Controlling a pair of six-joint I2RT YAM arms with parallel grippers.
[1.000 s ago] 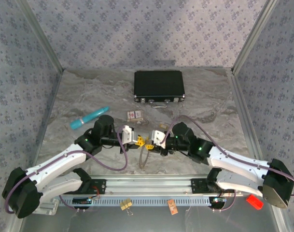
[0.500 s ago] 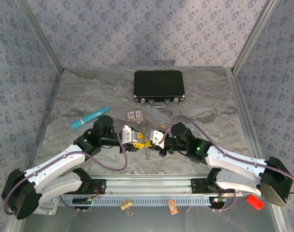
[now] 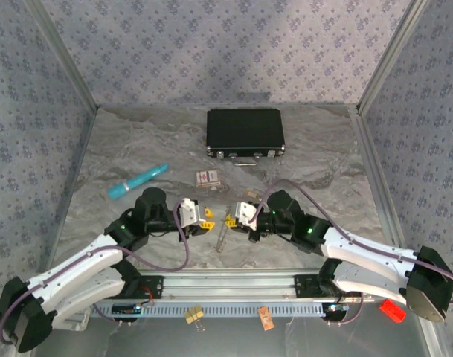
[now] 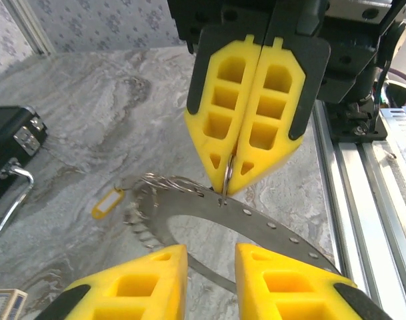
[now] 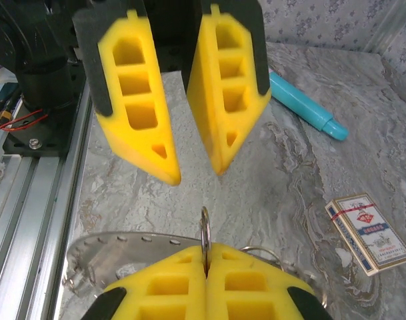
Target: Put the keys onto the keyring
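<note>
We count two arms and one of nearly everything else. Starting at the left, one teal cylinder [image 3: 137,181] lies on the table [image 3: 323,156] near the left wall, well apart from the rest.

Next comes the left claw [image 3: 206,217]. Its two yellow fingers [image 4: 133,287] stand narrowly apart with nothing between them. Behind it lies one red-and-white card box [image 3: 207,178], and farther back one black case [image 3: 245,132], flat and closed.

In the middle, the one keyring [image 4: 227,175] is pinched edge-on in the right claw [image 3: 230,218], whose jaws are pressed together on it. Its free end passes through one curved metal strip [image 4: 269,227] punched with holes. A few wire rings gather at the strip's end, and one yellow tag [image 4: 107,202] lies just beyond them. The two claws face each other tip to tip, near but apart.

The table is grey marbled stone, closed in by three patterned blue-grey walls [image 3: 211,44] with metal posts at the back corners. An aluminium rail [image 3: 233,282] runs along the near edge and carries both arm bases. In front of it sit one binder clip [image 3: 194,315], one small orange piece [image 3: 265,318] and, far right, one red piece [image 3: 390,309].

The widest bare stretches lie at the back left and to the right of the case. The claws work close to the rail.
</note>
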